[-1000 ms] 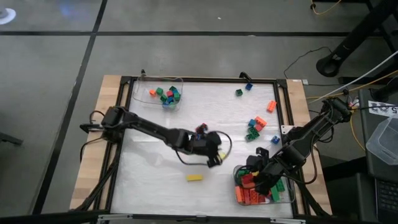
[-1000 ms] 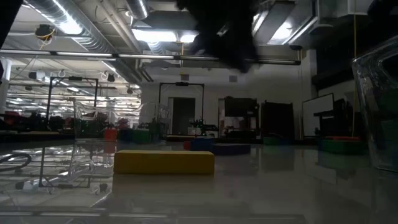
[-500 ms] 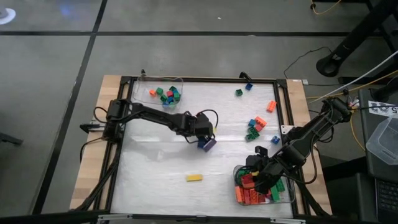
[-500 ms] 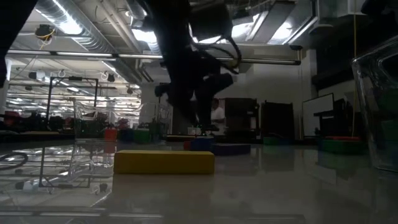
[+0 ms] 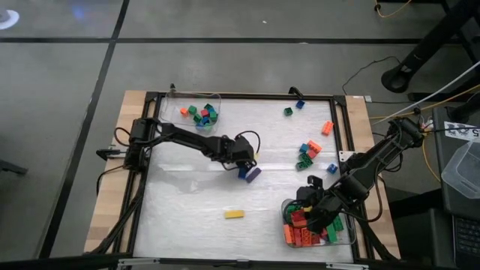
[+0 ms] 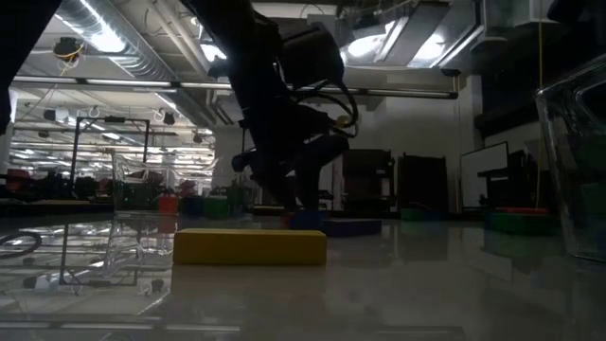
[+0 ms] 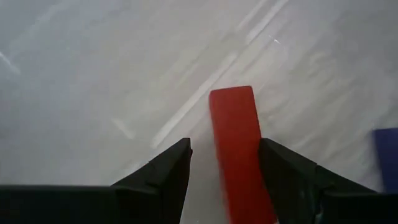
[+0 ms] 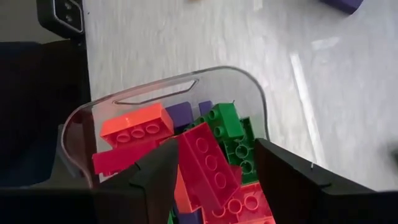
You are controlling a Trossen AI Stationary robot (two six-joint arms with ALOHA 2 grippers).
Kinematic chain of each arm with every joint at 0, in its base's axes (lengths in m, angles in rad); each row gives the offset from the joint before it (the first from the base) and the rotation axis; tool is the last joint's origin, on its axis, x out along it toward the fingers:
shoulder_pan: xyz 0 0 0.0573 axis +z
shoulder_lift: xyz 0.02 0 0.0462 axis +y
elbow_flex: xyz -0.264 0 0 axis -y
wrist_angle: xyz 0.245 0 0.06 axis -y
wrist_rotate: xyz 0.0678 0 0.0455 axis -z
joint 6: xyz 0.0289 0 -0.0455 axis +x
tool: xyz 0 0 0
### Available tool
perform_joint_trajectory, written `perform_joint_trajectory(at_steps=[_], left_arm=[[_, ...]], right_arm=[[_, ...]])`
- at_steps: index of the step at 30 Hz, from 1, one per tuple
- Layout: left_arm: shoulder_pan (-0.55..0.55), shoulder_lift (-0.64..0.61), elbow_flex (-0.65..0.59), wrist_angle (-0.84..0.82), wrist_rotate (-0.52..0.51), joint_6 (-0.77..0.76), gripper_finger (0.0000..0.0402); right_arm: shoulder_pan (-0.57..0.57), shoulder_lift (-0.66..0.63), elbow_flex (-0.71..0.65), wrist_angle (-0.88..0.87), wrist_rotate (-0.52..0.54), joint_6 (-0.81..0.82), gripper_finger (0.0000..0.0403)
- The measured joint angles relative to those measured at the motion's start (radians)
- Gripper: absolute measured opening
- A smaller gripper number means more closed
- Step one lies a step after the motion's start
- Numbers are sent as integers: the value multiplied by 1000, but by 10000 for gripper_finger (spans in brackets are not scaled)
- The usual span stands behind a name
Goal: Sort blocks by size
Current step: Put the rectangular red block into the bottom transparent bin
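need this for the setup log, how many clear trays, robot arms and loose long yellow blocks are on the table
clear plastic trays: 2
robot arms: 2
loose long yellow blocks: 1
total: 5
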Motion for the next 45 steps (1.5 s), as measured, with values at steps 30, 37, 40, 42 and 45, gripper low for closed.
perform_joint_trajectory(at_steps=[30, 37, 40, 42, 45], left_arm=[[-23, 8, 108, 105, 173, 198, 84], [-105, 5, 198, 341, 338, 284, 84], [-157, 7, 198, 480, 371, 289, 84], [-191, 13, 198, 562, 372, 294, 85], [-243, 43, 198, 710, 372, 320, 88]], right_arm=[[0, -297, -128, -315, 526, -102, 209], [0, -416, -325, -252, 519, -37, 209], [0, -483, -391, -254, 499, 48, 209], [0, -528, -423, -255, 489, 114, 209], [0, -582, -450, -254, 489, 206, 209]])
